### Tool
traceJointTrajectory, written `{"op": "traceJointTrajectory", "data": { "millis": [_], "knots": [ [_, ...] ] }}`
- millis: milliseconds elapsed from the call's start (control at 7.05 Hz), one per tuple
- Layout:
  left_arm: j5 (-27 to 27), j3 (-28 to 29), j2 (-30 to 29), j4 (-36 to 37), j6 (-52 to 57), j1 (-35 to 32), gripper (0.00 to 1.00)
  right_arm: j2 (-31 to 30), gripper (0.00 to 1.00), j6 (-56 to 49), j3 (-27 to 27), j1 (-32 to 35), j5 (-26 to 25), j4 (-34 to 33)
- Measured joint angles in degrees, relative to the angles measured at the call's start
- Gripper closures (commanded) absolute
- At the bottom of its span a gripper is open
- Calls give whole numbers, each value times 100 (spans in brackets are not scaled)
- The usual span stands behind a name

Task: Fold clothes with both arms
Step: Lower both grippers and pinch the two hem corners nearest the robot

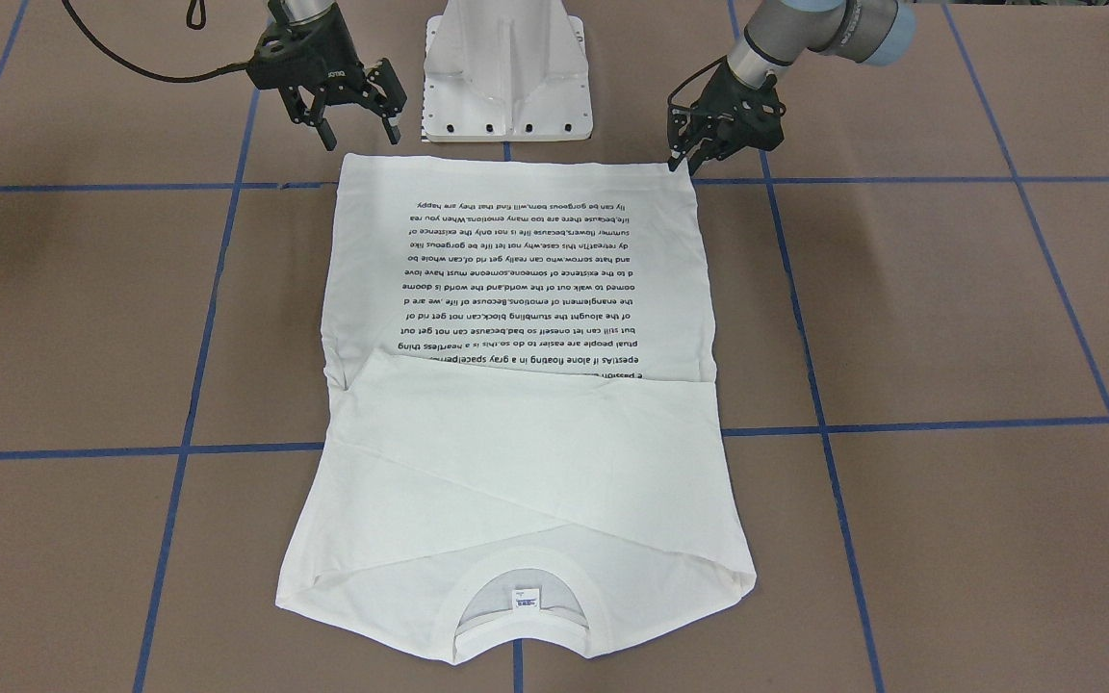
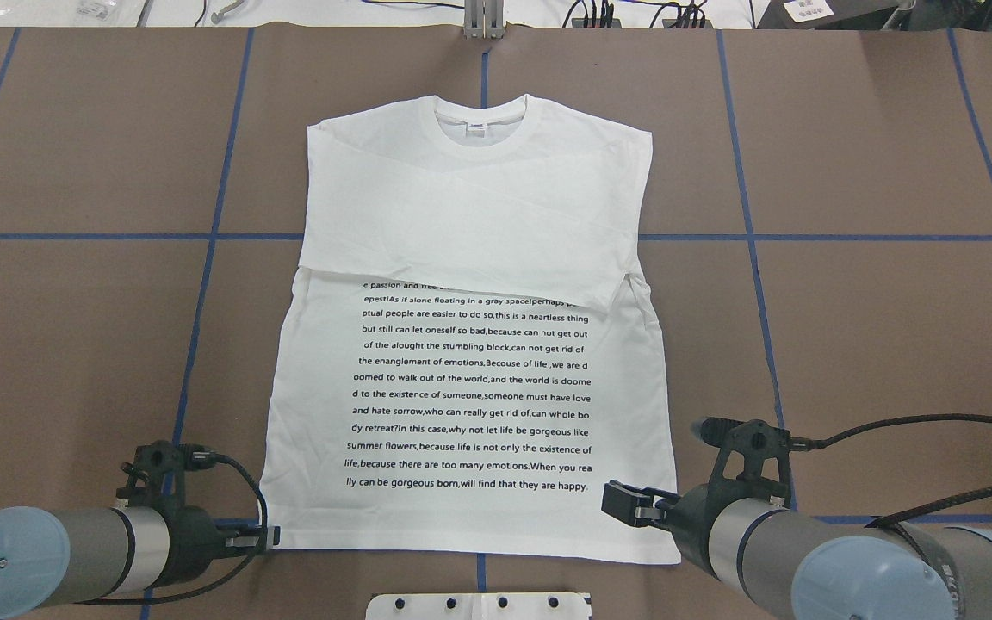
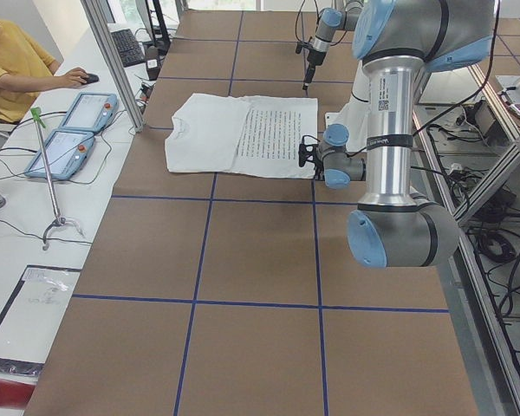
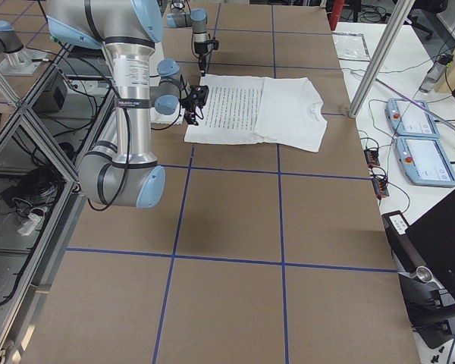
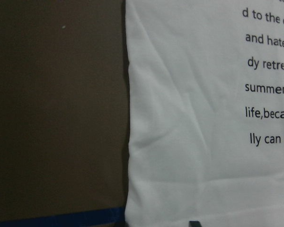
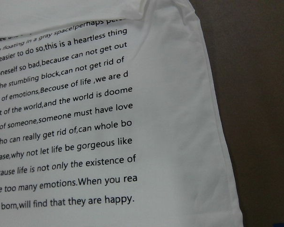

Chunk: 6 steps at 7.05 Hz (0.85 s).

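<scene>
The white long-sleeved T-shirt [image 2: 470, 215] lies flat on the table, text side up, with its sleeves folded across the chest. The collar and tag [image 2: 477, 127] are at the far end and the hem is near the robot's base. My left gripper [image 1: 684, 159] is low at the hem corner on my left, and it also shows in the overhead view [image 2: 265, 539]. Its fingers look apart and the cloth there lies flat. My right gripper [image 1: 358, 133] is wide open and empty, just above the other hem corner, and it also shows in the overhead view [image 2: 627, 504].
The white pedestal base [image 1: 508, 72] stands just behind the hem, between the two arms. The brown table [image 2: 875, 327] carries blue tape lines. An operator [image 3: 17, 74] sits at a side desk with two control pendants [image 3: 69, 130], beyond the collar end.
</scene>
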Motion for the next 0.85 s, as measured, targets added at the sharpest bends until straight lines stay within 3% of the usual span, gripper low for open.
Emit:
{"op": "traceJointTrajectory", "data": {
  "millis": [426, 710, 852],
  "knots": [
    [0, -52, -1, 0, 9, 9, 100, -84, 1, 6, -25, -208, -254, 14],
    [-32, -317, 7, 6, 39, -6, 100, -306, 6, 401, -31, -599, -836, 17],
    [-45, -465, 9, 8, 42, -14, 100, -421, 27, 711, -71, -766, -1035, 16]
  ]
}}
